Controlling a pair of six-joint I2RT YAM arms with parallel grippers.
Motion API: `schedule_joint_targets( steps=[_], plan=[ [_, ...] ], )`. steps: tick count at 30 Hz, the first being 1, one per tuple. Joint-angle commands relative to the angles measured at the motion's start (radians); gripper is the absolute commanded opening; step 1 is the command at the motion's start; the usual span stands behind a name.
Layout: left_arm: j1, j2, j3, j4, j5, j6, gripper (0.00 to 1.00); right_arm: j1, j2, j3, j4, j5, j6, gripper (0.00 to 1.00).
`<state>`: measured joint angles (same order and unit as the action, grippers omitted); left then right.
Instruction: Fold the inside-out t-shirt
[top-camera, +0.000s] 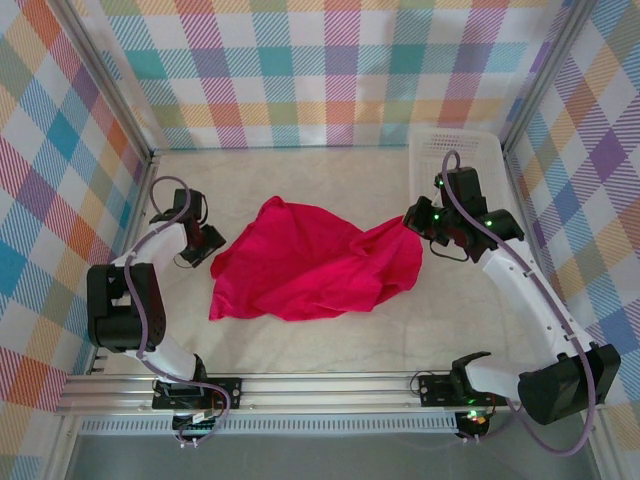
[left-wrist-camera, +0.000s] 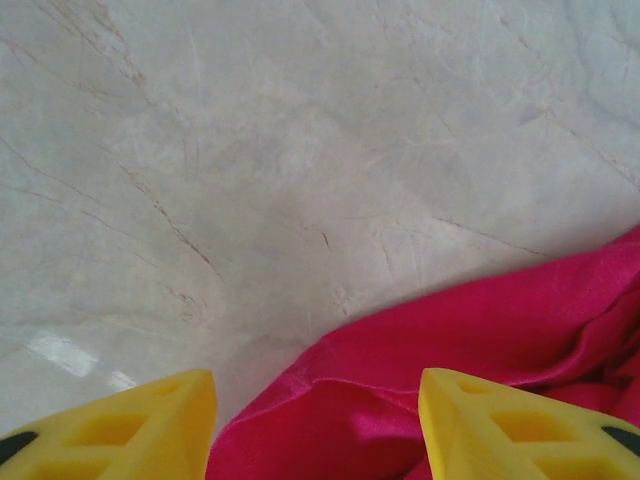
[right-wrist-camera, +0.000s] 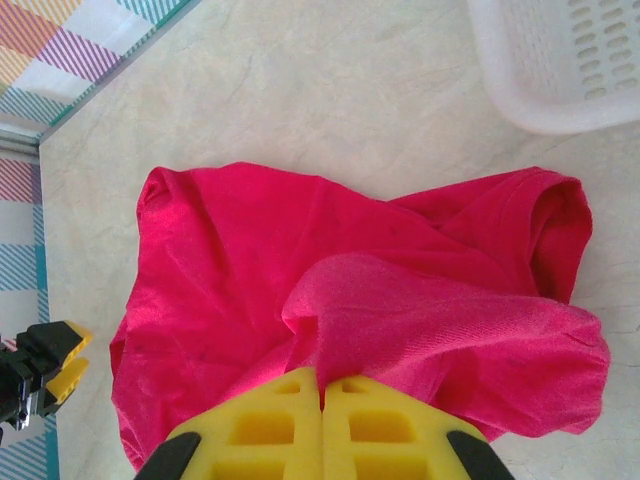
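At the right side of the pale, marble-patterned bench (top-camera: 330, 340), the right end effector (right-wrist-camera: 322, 382) has its two yellow fingers pressed flat against each other. A ridge of red fabric rises into the closed tips, so it has a pinch of the t-shirt (right-wrist-camera: 300, 260). From overhead, this end effector (top-camera: 425, 222) meets the garment at its far right edge, where the cloth is drawn up into a point.

The left end effector (left-wrist-camera: 318, 420) has its yellow fingers (left-wrist-camera: 150, 425) standing well apart. A rumpled fold of the red cloth lies under and between them, and nothing is clamped. Whether either finger touches the fabric cannot be told. Seen from above, this end effector (top-camera: 205, 243) sits just beside the shirt's upper left edge.

The t-shirt (top-camera: 310, 265) is a plain crimson garment lying crumpled in the middle of the bench, between the two arms. It spreads wide and loose, with soft creases across it, a raised hump near its far left side and a lower corner reaching toward the near left.

A white plastic lattice basket (top-camera: 455, 150) stands in the far right corner of the bench, behind the right arm. The right wrist camera shows the basket (right-wrist-camera: 570, 70) near the shirt, with bare bench between them.

Pastel plaid panels (top-camera: 60, 150) in metal framing wall the bench on three sides.
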<state>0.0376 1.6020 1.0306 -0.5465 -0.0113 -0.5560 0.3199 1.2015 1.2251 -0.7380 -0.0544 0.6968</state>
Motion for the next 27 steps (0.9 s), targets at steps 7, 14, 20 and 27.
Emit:
schedule_joint_targets(
  steps=[7,14,20,27],
  plan=[
    [0.011,0.099,-0.012,0.063,0.088,-0.016,0.50,-0.007,0.015,0.008,0.012,-0.021,-0.008,0.00],
    [0.011,0.197,0.002,0.066,0.060,-0.016,0.38,-0.008,0.020,0.002,0.014,-0.022,-0.008,0.00],
    [0.012,0.166,0.030,0.026,0.041,-0.018,0.00,-0.008,0.028,0.012,0.006,-0.020,-0.015,0.00],
    [0.011,-0.010,0.074,-0.061,0.045,-0.017,0.00,-0.021,0.038,0.112,-0.044,0.007,-0.051,0.00]
  ],
)
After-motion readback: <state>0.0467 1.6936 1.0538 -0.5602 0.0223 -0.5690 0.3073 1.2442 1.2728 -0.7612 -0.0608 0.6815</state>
